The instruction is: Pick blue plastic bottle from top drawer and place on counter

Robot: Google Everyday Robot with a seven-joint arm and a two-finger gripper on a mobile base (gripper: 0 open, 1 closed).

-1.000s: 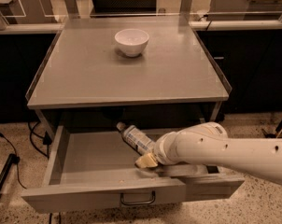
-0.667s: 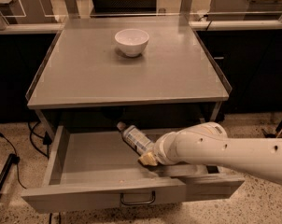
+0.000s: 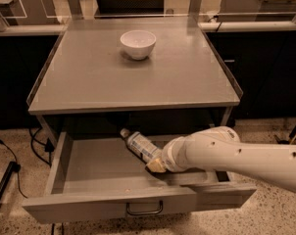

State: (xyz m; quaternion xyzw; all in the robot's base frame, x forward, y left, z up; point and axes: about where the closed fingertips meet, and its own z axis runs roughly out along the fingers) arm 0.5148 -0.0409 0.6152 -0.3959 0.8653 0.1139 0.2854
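One gripper (image 3: 157, 165) at blue plastic bottle (image 3: 140, 146), top drawer (image 3: 79, 210)

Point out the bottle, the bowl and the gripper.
blue plastic bottle (image 3: 140, 146): camera view, on its label.
white bowl (image 3: 137, 44): camera view, on its side.
gripper (image 3: 155, 166): camera view, its tip, by the bottle's base.

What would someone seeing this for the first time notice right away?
The big white arm reaches from the picture's right into the open top drawer, its hand at the base of the blue plastic bottle lying there. Next comes the white bowl near the back of the grey counter above.
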